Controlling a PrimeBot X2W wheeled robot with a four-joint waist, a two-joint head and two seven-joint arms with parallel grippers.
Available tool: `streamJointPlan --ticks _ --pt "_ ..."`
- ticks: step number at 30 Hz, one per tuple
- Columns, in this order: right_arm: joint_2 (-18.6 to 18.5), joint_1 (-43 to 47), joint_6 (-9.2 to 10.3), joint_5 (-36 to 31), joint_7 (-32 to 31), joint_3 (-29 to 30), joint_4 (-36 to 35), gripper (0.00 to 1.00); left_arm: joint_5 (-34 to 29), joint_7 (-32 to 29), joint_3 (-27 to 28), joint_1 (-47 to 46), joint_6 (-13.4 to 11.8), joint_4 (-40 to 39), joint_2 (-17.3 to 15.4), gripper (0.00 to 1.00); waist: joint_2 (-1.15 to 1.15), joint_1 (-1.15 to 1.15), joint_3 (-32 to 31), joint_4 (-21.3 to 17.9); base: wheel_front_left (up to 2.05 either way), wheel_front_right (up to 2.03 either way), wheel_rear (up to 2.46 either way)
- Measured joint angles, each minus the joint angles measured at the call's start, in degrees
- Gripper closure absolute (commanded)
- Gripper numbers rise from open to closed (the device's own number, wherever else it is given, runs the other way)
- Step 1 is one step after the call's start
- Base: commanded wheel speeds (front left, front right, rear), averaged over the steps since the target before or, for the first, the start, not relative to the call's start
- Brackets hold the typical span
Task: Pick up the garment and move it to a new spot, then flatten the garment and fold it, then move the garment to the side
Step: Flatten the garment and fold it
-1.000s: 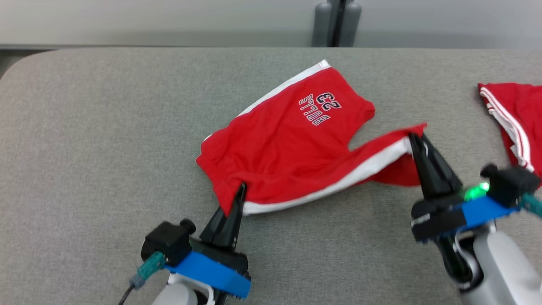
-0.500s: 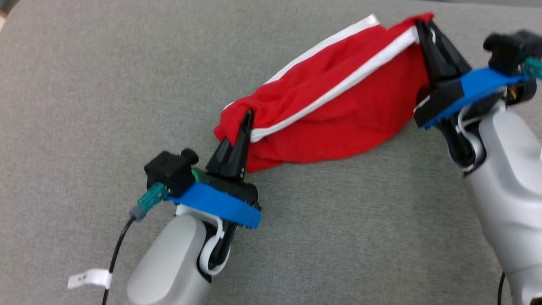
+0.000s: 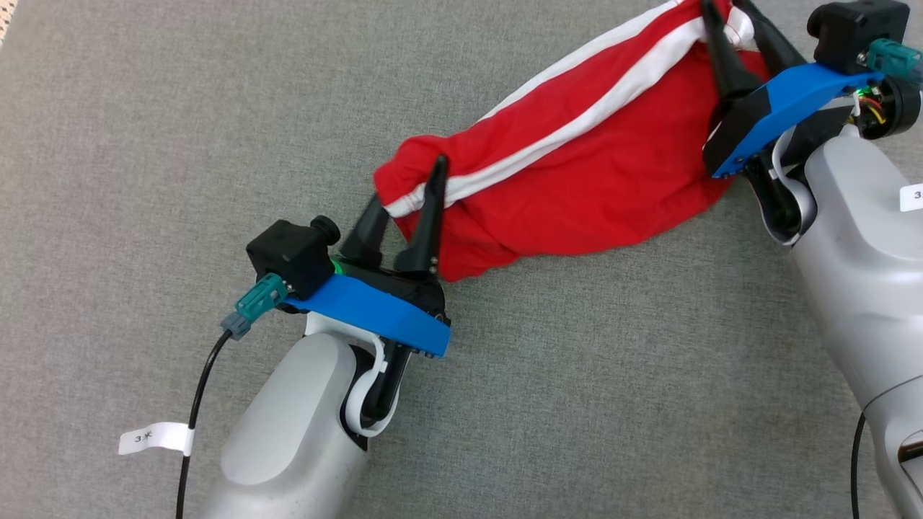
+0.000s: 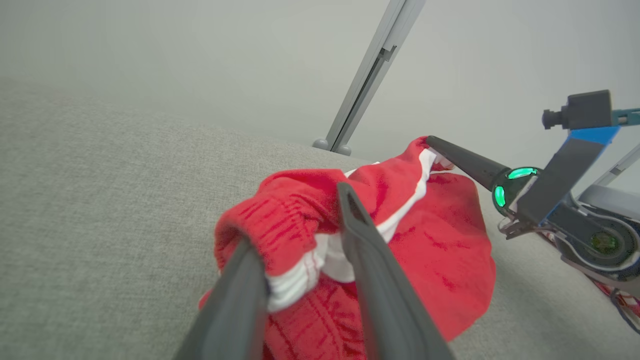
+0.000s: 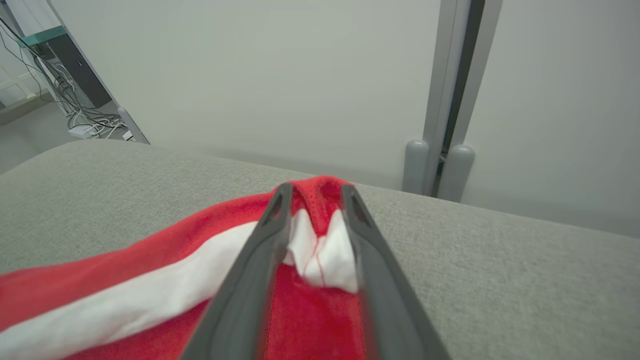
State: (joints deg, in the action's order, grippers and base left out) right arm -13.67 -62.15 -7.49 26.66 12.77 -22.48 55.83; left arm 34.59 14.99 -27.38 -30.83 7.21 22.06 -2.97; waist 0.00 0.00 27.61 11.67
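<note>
Fold step, seemingly near its end: red garment (image 3: 591, 166) doubled lengthwise on the grey desk (image 3: 144, 144).
It stretches from the centre to the upper right of the frame. The left end effector (image 3: 409, 184), at the waistband end, and the right end effector (image 3: 725, 14), at the top edge, both have fingers apart with cloth between them. Next, I judge, the left one should back out without dragging the fold.

Red garment (image 3: 577, 180) w/ white side stripes, bunched & creased, lies stretched diagonally across grey worktop (image 3: 144, 144). Elastic waistband (image 3: 404, 162) at lower-left end in head view.
</note>
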Motion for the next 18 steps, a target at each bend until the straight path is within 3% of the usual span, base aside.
streamJointPlan --ticks 5,14,18 --pt "-0.54 -0.03 -0.01 1.19 0.9 -1.77 1.99 0.0 -0.59 0.0 0.43 0.87 0.0 -1.03 0.08 0.0 0.0 0.0 -1.29 -0.25 0.0 0.0 0.0" --pt "-5.64 1.71 0.0 3.71 1.68 -5.02 6.01 0.0 -3.65 0.0 1.19 8.71 0.0 -5.08 0.08 0.0 0.0 -0.01 -4.01 1.67 0.0 0.0 0.0" --pt "-7.22 2.42 0.0 4.61 1.3 -6.56 7.57 0.0 -7.89 0.0 3.26 11.93 -0.03 -7.71 0.08 0.0 0.0 -0.01 -4.54 2.81 0.0 0.0 0.0"
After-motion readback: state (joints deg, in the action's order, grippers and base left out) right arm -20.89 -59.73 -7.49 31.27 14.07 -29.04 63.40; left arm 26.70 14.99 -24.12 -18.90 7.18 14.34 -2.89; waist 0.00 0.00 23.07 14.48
